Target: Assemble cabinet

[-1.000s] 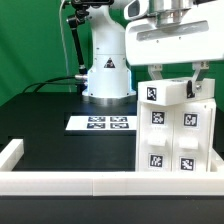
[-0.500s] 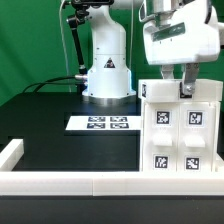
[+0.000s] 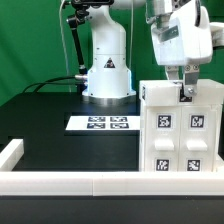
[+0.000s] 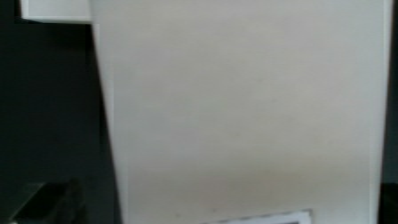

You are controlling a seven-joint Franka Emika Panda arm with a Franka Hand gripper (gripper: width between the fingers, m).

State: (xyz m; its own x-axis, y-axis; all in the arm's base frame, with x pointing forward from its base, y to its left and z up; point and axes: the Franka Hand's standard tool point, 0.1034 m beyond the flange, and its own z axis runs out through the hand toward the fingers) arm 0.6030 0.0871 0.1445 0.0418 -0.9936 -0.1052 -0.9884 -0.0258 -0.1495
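The cabinet [image 3: 180,135], a tall white box with several black-and-white tags on its front, stands upright at the exterior view's right, against the front rail. My gripper [image 3: 186,90] reaches down from above onto its top edge. One dark fingertip [image 3: 186,93] shows in front of the top panel, and the jaws are opening on the cabinet. In the wrist view a flat white cabinet panel [image 4: 249,110] fills nearly the whole picture, with a tag's corner at one edge. A dark fingertip shows there at the bottom left.
The marker board [image 3: 100,123] lies flat on the black table to the left of the cabinet. The arm's white base [image 3: 107,70] stands behind it. A low white border rail [image 3: 70,182] runs along the front and turns up the left side.
The cabinet's top piece has turned from skewed to square with the body below it. My hand has turned with it and shifted towards the exterior view's right.
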